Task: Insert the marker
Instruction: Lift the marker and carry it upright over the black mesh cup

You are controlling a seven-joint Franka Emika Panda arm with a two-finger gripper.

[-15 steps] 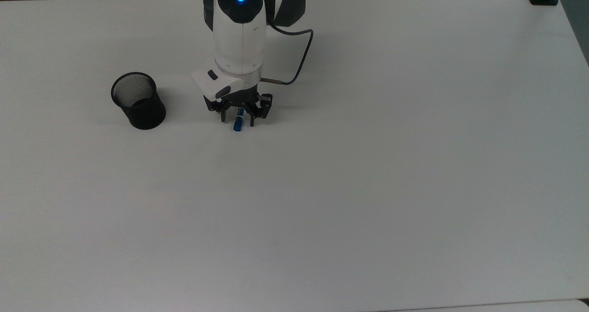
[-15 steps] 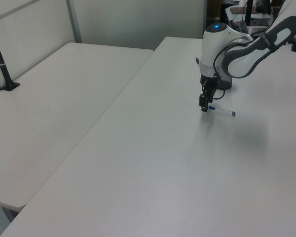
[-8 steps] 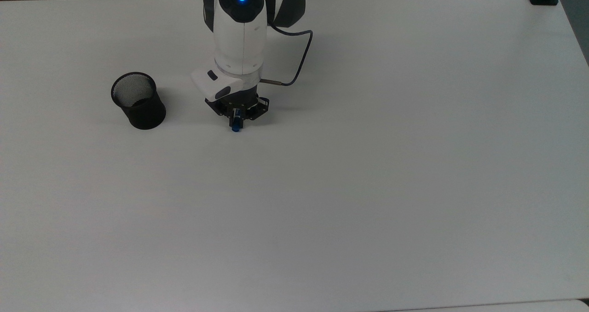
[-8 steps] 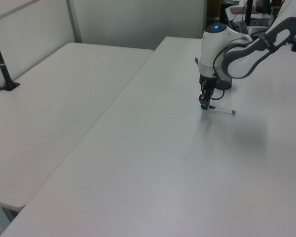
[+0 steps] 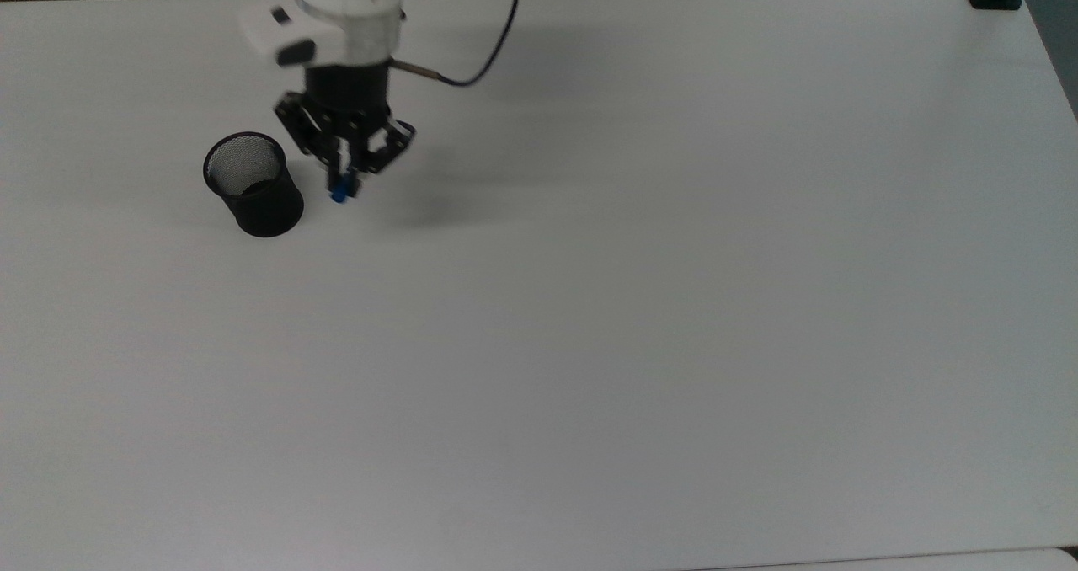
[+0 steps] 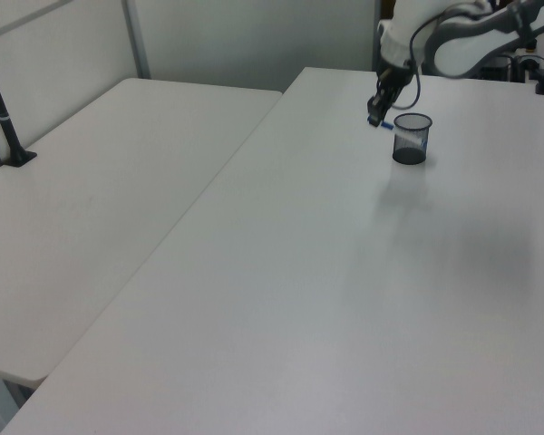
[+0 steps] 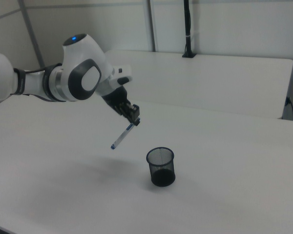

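- White worktop (image 5: 640, 318) runs wide and bare, with a second pale table (image 6: 91, 190) beside it and plain walls behind.
- Raised off the surface, the gripper (image 7: 133, 118) has its jaws pinched narrow around the marker (image 7: 123, 136), gripping it at the capped upper end.
- Marker hangs tilted in the air, its small blue tip lowest.
- Black mesh cup (image 7: 160, 166) stands upright nearby on the right view's right, apart from the marker.

White table (image 5: 674, 344); 1 black mesh cup (image 5: 254, 185) upright on it.
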